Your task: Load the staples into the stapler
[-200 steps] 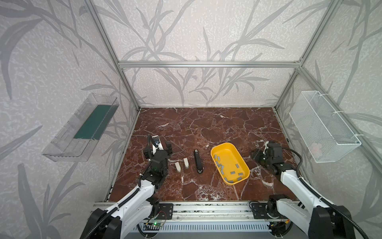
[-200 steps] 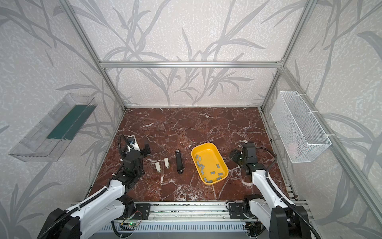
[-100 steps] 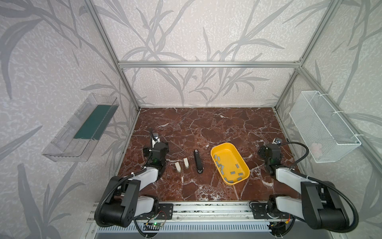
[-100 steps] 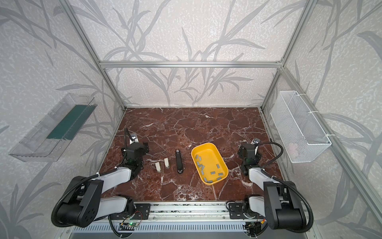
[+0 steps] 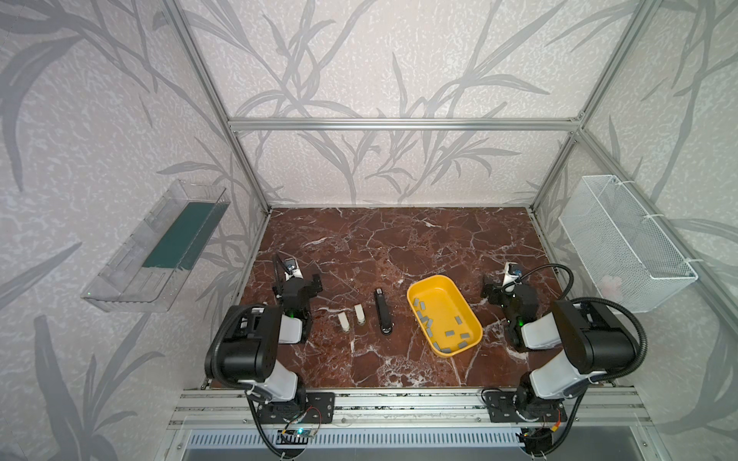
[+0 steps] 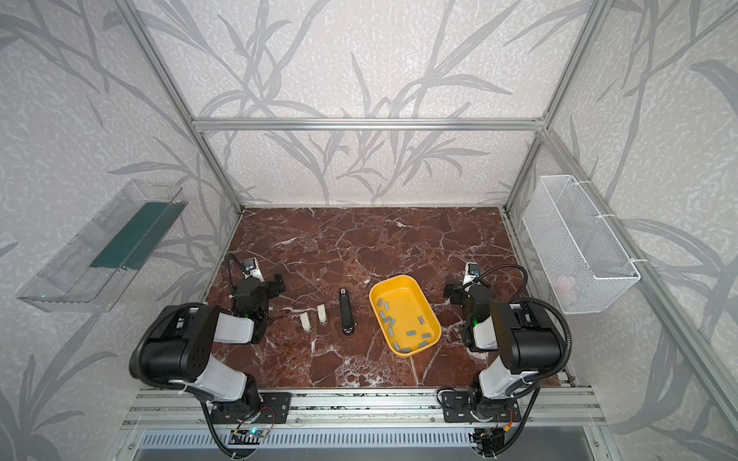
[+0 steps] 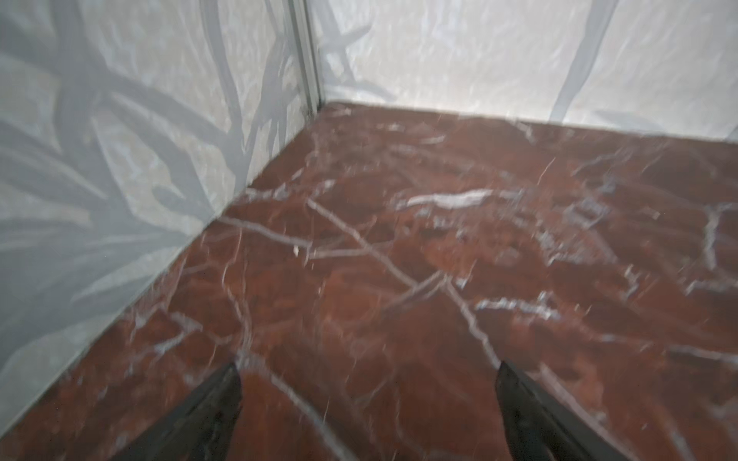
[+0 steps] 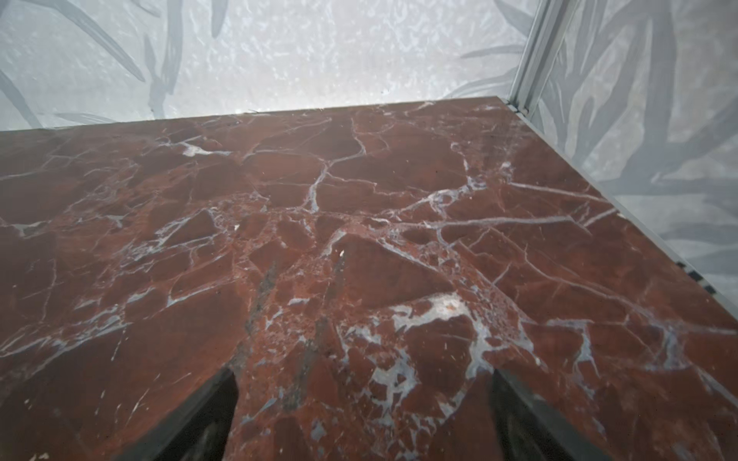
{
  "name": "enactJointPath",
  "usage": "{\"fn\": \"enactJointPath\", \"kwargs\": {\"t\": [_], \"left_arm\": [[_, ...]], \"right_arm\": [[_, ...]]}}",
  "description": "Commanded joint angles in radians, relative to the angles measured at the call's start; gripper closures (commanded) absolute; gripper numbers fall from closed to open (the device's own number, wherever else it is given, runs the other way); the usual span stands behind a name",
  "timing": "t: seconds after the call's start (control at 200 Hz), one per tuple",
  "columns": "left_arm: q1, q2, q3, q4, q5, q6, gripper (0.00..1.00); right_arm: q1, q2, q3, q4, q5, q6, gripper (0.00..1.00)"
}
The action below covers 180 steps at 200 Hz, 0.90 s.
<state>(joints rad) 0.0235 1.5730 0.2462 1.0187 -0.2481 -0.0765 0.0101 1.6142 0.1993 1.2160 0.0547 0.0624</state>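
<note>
Left gripper (image 7: 367, 369): jaws spread wide, nothing between them but bare red-brown marble tabletop (image 5: 399, 247), the tips low over it; left wrist view is blurred. Right gripper (image 8: 363, 375): jaws likewise spread wide and empty over the same marble, near the table's right edge. Long slim black stapler (image 5: 382, 311) lies flat on the table between the two grippers, well apart from both and closer to the left one; silver tip at its far end, rounded end toward the arm bases. It is lying shut as far as both top views show. Between the left gripper and the stapler stand two small cream blocks (image 5: 343, 322), side by side, apart from each other and from the stapler. Between the stapler and the right gripper sits a yellow oblong plastic tray (image 5: 411, 289), set at a slant, not touching the stapler. Short grey staple strips (image 5: 449, 332) are scattered loose inside the tray. Neither gripper touches the stapler, the blocks or the tray.
</note>
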Motion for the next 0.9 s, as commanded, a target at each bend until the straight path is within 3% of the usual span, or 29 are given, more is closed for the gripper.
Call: {"fn": "enactJointPath", "kwargs": {"t": [0.0, 0.14, 0.535, 0.725, 0.81, 0.895], "left_arm": [[0.006, -0.033, 0.046, 0.032, 0.033, -0.013, 0.01], [0.006, -0.019, 0.117, -0.073, 0.069, 0.008, 0.01], [0.002, -0.005, 0.116, -0.043, 0.071, 0.024, 0.01], [0.002, -0.005, 0.116, -0.043, 0.07, 0.025, 0.01], [0.002, -0.005, 0.117, -0.043, 0.069, 0.024, 0.01], [0.002, -0.005, 0.116, -0.043, 0.071, 0.025, 0.01]], "right_arm": [[0.005, 0.011, -0.004, 0.135, -0.024, -0.03, 0.01], [0.005, 0.015, -0.01, 0.148, -0.024, -0.03, 0.01], [0.004, 0.015, -0.007, 0.146, -0.025, -0.029, 0.01], [0.057, -0.024, 0.106, -0.103, -0.148, -0.139, 0.01], [0.071, -0.023, 0.104, -0.097, -0.112, -0.145, 0.01], [0.071, -0.025, 0.099, -0.091, 0.043, -0.092, 0.01]]}}
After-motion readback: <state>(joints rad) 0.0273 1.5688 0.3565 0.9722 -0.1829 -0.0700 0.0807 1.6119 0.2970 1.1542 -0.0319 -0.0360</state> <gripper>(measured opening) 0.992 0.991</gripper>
